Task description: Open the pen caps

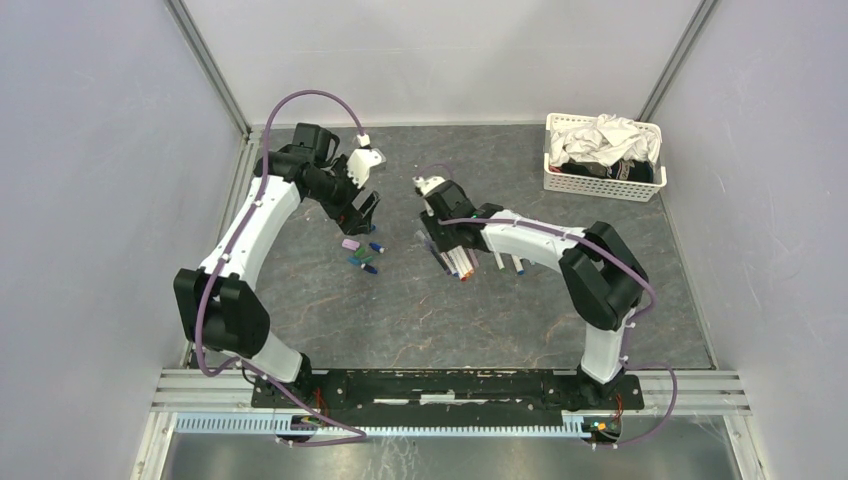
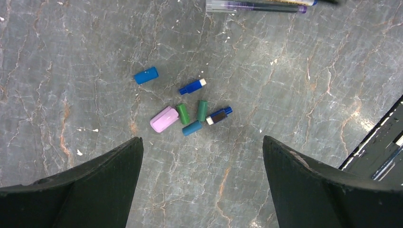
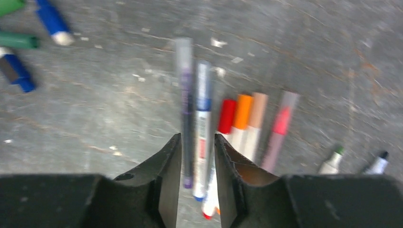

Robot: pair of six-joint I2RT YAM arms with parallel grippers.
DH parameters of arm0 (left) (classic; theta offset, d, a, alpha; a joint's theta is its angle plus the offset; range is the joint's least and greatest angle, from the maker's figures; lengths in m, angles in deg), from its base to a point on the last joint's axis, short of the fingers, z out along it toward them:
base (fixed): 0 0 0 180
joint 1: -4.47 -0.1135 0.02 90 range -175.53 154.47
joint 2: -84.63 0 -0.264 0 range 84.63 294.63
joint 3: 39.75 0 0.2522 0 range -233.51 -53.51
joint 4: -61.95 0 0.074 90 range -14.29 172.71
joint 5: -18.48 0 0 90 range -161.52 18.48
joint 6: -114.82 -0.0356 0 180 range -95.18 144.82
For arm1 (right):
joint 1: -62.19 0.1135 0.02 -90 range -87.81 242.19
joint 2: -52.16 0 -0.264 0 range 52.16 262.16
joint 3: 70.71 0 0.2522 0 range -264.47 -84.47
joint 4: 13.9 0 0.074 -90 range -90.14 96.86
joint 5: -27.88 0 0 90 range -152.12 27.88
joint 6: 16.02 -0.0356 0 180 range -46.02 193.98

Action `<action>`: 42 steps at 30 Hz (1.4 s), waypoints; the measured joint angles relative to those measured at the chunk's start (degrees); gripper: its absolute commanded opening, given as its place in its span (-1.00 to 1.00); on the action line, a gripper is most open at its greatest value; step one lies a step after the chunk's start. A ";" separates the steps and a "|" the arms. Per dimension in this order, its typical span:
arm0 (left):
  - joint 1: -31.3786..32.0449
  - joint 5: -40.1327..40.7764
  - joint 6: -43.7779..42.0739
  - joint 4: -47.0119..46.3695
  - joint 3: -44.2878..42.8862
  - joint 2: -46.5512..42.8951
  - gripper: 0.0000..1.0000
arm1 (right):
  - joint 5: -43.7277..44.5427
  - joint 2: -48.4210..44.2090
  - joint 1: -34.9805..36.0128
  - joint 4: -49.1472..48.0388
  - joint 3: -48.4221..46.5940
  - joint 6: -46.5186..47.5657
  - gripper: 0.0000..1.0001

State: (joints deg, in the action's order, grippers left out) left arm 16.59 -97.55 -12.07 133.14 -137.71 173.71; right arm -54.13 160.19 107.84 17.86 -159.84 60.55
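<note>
- We are seeing the left tool (image 2: 202, 140) hanging wide open above the desk (image 2: 309, 95), holding nothing.
- Loose pen caps (image 2: 183, 114) are lying in a small cluster right under it: a lilac cap (image 2: 164, 118), greens and a teal touching or just beside each other, and a blue cap (image 2: 146, 75) apart to the left. We are judging these as already off.
- The right tool (image 3: 198, 137) is sitting low with its jaws standing narrow, flanking two pens: a clear purple pen (image 3: 184, 95) and a white-and-blue pen (image 3: 203, 109). We cannot tell whether the jaws are pressing on them yet.
- Key relation: both pens are running lengthwise straight away from the right wrist, side by side in the gap, so the jaws are lying across the barrels. The right arm is nearer by far, and the left tool is well apart to the left.
- We are judging two pens in one grip as the risk.
- Just beside the right-hand finger, the other pens (image 3: 242, 114), with red, orange, tan and pink ends, are lying near parallel and crowding that side.
- Far right, the white basket (image 1: 600, 185) is sitting well apart, blocking nothing.
</note>
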 measured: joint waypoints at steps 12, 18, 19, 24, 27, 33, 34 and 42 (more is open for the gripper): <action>0.00 -0.09 -0.46 0.31 0.17 0.02 1.00 | 1.53 -4.09 -9.64 -0.15 7.65 -0.13 -0.44; 0.00 -0.09 -1.18 0.37 0.17 0.02 1.00 | 1.05 -3.87 -9.79 -0.33 7.74 0.04 -0.47; 0.00 -0.09 -1.31 0.44 0.17 0.02 1.00 | 1.01 -3.65 -9.88 -0.37 7.74 0.04 -0.47; 0.00 -0.11 -1.38 1.07 0.17 0.02 1.00 | 0.15 -2.43 -10.16 -0.96 8.50 0.04 -0.46; 0.00 -0.11 -1.42 1.27 0.17 0.02 1.00 | -0.44 -2.19 -10.16 -1.55 8.83 0.04 -0.46; 0.00 -0.11 -1.55 1.36 0.17 0.09 1.00 | -0.44 -1.99 -10.21 -2.03 10.54 0.04 -0.52; 0.00 -0.11 -1.57 1.44 0.15 0.09 1.00 | -0.42 -1.88 -10.21 -2.47 10.84 0.02 -0.53; 0.02 -1.38 -4.33 3.80 -0.26 0.15 1.00 | -0.15 -3.52 -10.32 -7.45 14.56 0.00 -1.00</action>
State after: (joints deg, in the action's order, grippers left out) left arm 16.62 -98.92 -16.39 136.94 -137.97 173.86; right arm -54.28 156.67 97.52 10.40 -145.29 60.55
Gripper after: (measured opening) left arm 0.997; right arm 0.070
